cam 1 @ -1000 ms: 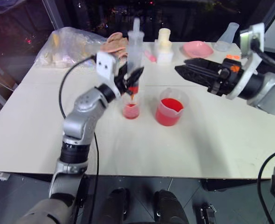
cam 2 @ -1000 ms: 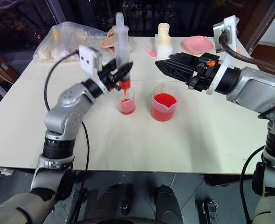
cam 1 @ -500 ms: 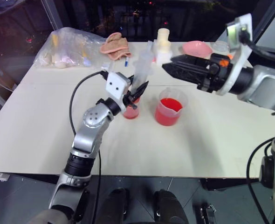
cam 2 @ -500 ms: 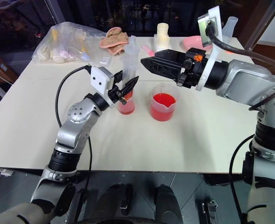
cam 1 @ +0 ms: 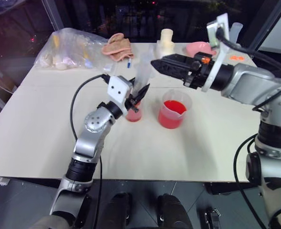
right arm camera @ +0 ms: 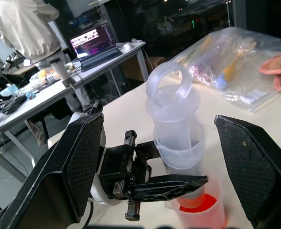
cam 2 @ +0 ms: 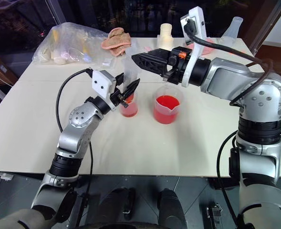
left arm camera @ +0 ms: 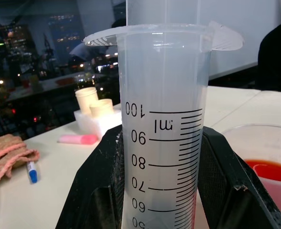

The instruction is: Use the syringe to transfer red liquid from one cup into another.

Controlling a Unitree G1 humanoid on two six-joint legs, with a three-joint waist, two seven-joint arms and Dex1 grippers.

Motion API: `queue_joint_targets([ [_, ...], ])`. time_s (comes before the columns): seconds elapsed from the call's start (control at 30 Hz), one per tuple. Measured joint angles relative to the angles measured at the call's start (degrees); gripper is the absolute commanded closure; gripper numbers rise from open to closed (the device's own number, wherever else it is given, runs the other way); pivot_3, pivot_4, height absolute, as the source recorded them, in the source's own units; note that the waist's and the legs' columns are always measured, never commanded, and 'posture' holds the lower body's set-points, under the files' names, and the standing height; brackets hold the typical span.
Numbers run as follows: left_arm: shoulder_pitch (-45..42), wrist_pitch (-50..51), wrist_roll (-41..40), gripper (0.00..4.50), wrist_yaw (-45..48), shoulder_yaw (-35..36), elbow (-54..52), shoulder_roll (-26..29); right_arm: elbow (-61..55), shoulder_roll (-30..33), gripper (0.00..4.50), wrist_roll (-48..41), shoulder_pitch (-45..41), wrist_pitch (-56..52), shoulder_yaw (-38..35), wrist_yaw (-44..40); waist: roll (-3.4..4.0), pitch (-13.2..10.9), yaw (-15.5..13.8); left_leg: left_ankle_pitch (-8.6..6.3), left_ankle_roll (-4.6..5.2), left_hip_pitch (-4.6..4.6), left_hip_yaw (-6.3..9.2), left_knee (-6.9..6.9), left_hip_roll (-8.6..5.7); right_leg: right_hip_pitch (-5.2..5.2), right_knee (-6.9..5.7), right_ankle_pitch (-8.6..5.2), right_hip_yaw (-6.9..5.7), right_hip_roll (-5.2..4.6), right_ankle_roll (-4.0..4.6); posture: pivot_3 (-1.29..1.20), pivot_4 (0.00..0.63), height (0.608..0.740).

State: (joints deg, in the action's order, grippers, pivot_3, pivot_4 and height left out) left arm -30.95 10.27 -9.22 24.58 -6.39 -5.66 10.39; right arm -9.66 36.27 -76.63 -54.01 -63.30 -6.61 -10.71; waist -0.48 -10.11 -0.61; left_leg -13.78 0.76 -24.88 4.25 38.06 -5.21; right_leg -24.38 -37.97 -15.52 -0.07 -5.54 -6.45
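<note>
The left end effector (cam 2: 126,93) was clamped on the syringe (cam 1: 143,71), its tip in the small cup (cam 1: 134,112) beside the beaker (cam 1: 173,109). The right end effector (cam 2: 136,59), spread wide and empty, neared the plunger; both cups held red liquid (cam 1: 171,119), so transfer seemed underway.

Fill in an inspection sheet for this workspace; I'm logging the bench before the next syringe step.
Surface: pale table, bare in front.
Job's things: syringe upright over the small cup, which holds red liquid; big beaker beside it, partly full of red.
Clutter: plastic bag, pink cloth, blue pen, pink dish, cream containers, flask along the far edge.
Grippers: left claw shut on the syringe barrel; right claw open, level with the plunger top.
Cables: black cable looping off the left wrist.
Surroundings: dark windows; a person at a desk with a laptop.
</note>
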Motion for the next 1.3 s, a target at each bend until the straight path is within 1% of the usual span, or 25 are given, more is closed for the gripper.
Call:
queue_joint_targets([
  [0.2, 0.25, 0.04, 0.07, 2.98, -0.13, -0.09, -0.05, -0.42, 0.06, -3.49, 0.65, 0.37, -2.42, -0.44, 0.1, 0.15, 0.0, 0.0, -0.06, 0.0, 0.0, 0.0, 0.0, 0.0, -0.01, -0.01, -0.01, 0.0, 0.0, 0.0, 0.0, 0.0, 0.15, 0.74],
  [0.4, 1.29, 0.14, 0.26, 2.98, -0.4, -0.12, -0.06, -0.4, 0.07, -4.59, 0.65, 0.56, -2.99, -1.43, 0.1, 0.29, 0.0, 0.0, -0.07, 0.0, 0.0, 0.0, 0.0, 0.0, -0.01, -0.02, -0.01, 0.0, 0.0, -0.01, 0.0, 0.0, 0.15, 0.74],
  [0.53, 1.3, 0.14, 0.29, 2.98, -0.42, -0.3, -0.08, -0.6, 0.3, -6.48, 0.65, 1.25, -3.67, -1.61, 0.54, 0.14, 0.01, 0.0, 0.04, 0.0, 0.0, 0.0, 0.01, -0.01, 0.0, -0.03, -0.01, 0.0, 0.0, 0.0, 0.0, 0.0, 0.15, 0.74],
  [0.57, 1.3, 0.14, 0.3, 2.98, -0.42, -0.31, -0.09, -0.63, 0.5, -6.9, 1.15, 1.55, -3.74, -1.65, 0.8, 0.07, 0.01, 0.0, 0.07, 0.0, 0.0, 0.0, 0.0, -0.01, 0.0, -0.03, -0.02, 0.0, 0.0, 0.0, 0.0, 0.0, 0.15, 0.74],
  [0.63, 1.43, 0.11, 0.3, 2.98, -0.43, -0.28, -0.08, -0.62, 2.04, -8.03, 1.9, 3.43, -4.37, -1.48, 1.0, -0.33, 0.01, 0.0, 0.05, 0.0, -0.01, 0.0, 0.0, -0.01, -0.01, -0.03, -0.02, 0.0, 0.0, 0.0, 0.0, 0.0, 0.15, 0.74],
  [0.7, 1.51, 0.05, 0.29, 2.98, -0.49, -0.13, -0.08, -0.6, 3.74, -8.82, 2.96, 5.81, -5.08, -1.03, 1.46, -1.15, 0.01, 0.0, 0.03, 0.01, -0.01, 0.0, 0.01, -0.01, -0.01, -0.03, -0.02, 0.0, -0.01, 0.01, 0.0, 0.0, 0.15, 0.74],
  [0.8, 1.79, -0.22, 0.29, 2.98, -0.53, 0.1, -0.07, -0.56, 6.24, -10.04, 4.41, 9.61, -5.76, -0.18, 2.03, -3.23, 0.01, 0.01, 0.03, 0.01, -0.01, 0.0, 0.0, -0.01, -0.01, -0.04, -0.02, 0.0, -0.01, 0.01, 0.0, 0.0, 0.15, 0.74],
  [0.83, 1.84, -0.43, 0.34, 2.98, -0.44, 0.17, -0.03, -0.45, 7.0, -10.52, 4.47, 10.68, -5.94, 0.19, 2.3, -4.51, 0.01, 0.01, 0.03, 0.01, -0.02, 0.0, 0.0, -0.01, -0.02, -0.04, -0.02, 0.0, -0.01, 0.01, 0.0, 0.0, 0.15, 0.74],
  [1.0, 1.66, -0.91, 0.24, 2.98, -0.68, 0.78, 0.22, -0.58, 7.87, -11.31, 4.47, 14.61, -7.29, 0.42, 3.0, -8.69, 0.01, 0.0, 0.02, 0.01, -0.02, 0.0, 0.01, -0.03, -0.02, -0.05, -0.02, 0.0, -0.01, 0.01, 0.0, 0.0, 0.15, 0.74],
  [1.3, 0.48, -0.58, -0.29, 2.98, -0.67, 1.55, 0.49, -0.51, 7.53, -12.72, 4.47, 17.04, -7.95, -0.49, 2.25, -10.91, 0.02, 0.0, 0.11, 0.01, -0.03, 0.0, 0.01, -0.05, -0.02, -0.07, -0.02, 0.01, -0.01, 0.01, 0.0, 0.0, 0.15, 0.74],
])
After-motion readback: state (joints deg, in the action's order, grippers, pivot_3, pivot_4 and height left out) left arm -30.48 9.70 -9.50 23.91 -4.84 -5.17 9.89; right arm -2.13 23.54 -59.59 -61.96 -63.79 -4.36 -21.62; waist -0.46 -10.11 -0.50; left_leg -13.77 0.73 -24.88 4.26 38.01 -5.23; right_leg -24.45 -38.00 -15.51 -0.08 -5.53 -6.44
